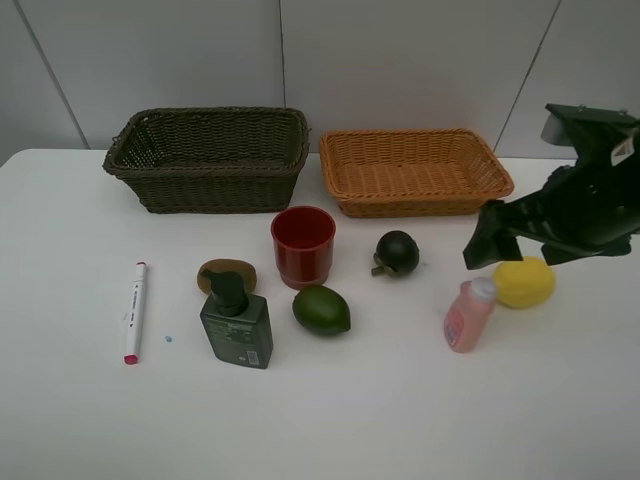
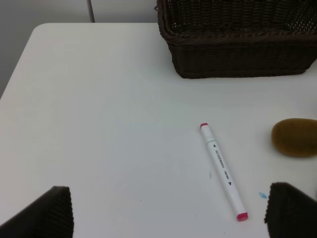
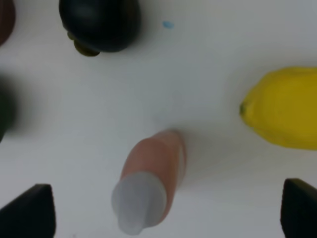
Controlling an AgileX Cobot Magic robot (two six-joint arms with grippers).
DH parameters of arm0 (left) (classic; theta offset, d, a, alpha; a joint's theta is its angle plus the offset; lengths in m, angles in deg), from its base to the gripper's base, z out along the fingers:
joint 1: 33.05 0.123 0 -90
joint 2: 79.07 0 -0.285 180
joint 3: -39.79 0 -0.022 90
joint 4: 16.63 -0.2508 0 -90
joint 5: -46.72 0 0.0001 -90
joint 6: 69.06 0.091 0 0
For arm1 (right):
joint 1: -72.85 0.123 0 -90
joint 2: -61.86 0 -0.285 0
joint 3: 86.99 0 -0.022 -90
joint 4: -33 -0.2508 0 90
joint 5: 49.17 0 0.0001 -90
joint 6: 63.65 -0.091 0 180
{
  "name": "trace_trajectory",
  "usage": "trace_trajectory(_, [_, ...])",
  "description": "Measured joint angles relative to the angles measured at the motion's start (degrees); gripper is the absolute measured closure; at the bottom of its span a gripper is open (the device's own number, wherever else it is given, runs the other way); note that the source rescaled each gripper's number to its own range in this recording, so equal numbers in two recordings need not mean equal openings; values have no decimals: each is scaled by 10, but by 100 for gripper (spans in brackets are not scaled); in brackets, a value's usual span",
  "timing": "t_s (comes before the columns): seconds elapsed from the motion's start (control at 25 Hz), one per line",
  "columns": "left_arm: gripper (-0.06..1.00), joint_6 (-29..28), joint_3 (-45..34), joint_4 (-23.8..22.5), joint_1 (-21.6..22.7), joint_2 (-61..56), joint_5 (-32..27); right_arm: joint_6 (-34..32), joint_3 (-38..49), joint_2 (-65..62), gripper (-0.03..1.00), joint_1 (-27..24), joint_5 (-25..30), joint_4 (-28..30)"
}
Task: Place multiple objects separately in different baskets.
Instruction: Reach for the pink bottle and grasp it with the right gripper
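Note:
My right gripper [image 1: 490,245] hangs open above the upright pink bottle [image 1: 469,314], beside the yellow lemon [image 1: 523,282]. In the right wrist view the gripper [image 3: 163,213] has its fingers spread wide either side of the pink bottle [image 3: 148,183], with the lemon [image 3: 285,106] and the dark round fruit [image 3: 99,25] nearby. My left gripper [image 2: 168,218] is open over the table near the white marker [image 2: 223,171] and kiwi [image 2: 295,137]. The dark basket [image 1: 205,158] and orange basket [image 1: 415,170] stand at the back.
A red cup [image 1: 303,245] stands mid-table, the dark round fruit [image 1: 397,252] to its right. A green avocado [image 1: 321,310] and a dark green pump bottle [image 1: 236,322] sit nearer the front, the kiwi [image 1: 226,274] behind the bottle. The marker [image 1: 134,311] lies at the left.

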Motion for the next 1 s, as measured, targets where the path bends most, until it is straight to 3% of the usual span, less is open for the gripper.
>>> trace_trajectory(0.36, [-5,0,0,0,0,0,0,-4,0,111,-2,8,-15,-28])
trace_trajectory(1.0, [-5,0,0,0,0,0,0,-4,0,197,-2,28,-72,-34])
